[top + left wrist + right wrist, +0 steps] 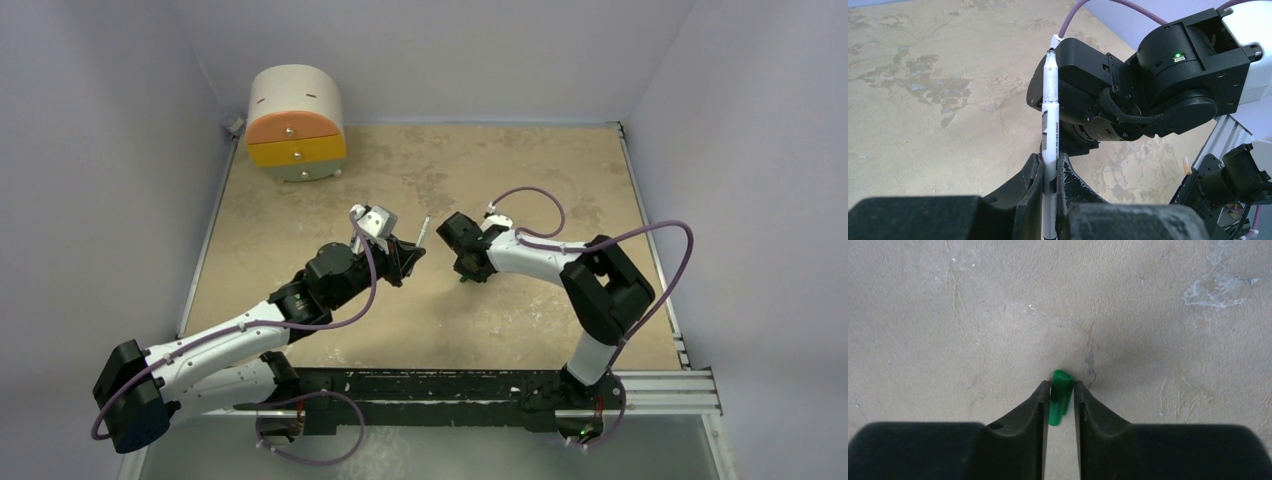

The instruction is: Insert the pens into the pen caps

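A white-barrelled pen [1051,100] with black print stands upright between the fingers of my left gripper [1049,157], which is shut on its lower barrel, bare tip upward. From above, the pen [424,228] pokes out of the left gripper [410,255] near the table's middle. Just to its right, my right gripper [466,272] points down at the table. A green pen cap [1060,395] lies on the table between that gripper's fingers [1060,387], which are closing on it from both sides at their tips. Other pens and caps are out of view.
A round drawer unit [296,122] with orange and yellow drawers stands at the back left. White walls close in the tan table on three sides. A metal rail [640,385] runs along the near edge by the arm bases.
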Available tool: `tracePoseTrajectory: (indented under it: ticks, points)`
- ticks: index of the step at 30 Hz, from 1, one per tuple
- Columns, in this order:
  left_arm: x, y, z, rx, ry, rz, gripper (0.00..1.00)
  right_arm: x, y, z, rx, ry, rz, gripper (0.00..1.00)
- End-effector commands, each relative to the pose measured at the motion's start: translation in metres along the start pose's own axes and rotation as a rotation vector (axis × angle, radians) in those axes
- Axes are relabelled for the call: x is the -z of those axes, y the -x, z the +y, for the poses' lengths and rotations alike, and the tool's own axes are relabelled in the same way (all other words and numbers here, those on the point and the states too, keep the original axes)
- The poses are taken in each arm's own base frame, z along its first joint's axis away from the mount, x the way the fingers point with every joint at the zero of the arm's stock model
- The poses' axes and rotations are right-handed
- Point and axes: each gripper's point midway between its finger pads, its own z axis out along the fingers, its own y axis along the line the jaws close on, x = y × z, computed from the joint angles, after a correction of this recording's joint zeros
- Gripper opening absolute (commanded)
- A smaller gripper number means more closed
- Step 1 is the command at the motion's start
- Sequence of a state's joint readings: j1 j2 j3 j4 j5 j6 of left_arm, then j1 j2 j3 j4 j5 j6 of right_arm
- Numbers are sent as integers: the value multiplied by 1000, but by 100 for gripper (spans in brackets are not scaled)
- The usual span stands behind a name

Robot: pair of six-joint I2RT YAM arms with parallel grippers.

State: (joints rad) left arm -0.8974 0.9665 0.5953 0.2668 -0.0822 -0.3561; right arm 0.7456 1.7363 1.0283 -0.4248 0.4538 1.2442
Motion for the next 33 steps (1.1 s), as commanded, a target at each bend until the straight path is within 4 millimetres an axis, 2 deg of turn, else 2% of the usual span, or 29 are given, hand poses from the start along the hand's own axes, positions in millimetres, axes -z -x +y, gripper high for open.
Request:
tracePoseTrajectory:
  ticks: [1,2,5,8,12,18,21,26,30,33]
  points:
    - [1,16,-8,5,-30,-55,0,-11,-13,-10,67,-40,38,17]
    - [1,15,-7,4,-28,-52,0,-13,-14,-12,80,-48,41,10]
    - [0,13,-7,4,-27,-48,0,-17,-17,-15,91,-65,45,0]
    - [1,14,-7,4,-25,-49,0,-13,-15,-11,80,-27,39,0]
    - [0,12,-6,7,-26,-48,0,12,6,1,37,115,-37,0]
    - [-3,14,-17,33,-79,-59,0,76,63,9,-16,356,-238,0]
    - [-4,11,-41,38,-212,-47,0,105,87,9,-19,448,-323,0]
    - [-8,7,-67,70,-349,-35,0,172,122,17,-46,654,-448,0]
    - [-9,9,-76,121,-398,-68,0,228,144,15,-75,815,-547,0]
    - [-9,16,-78,161,-411,-110,0,265,151,13,-64,949,-614,0]
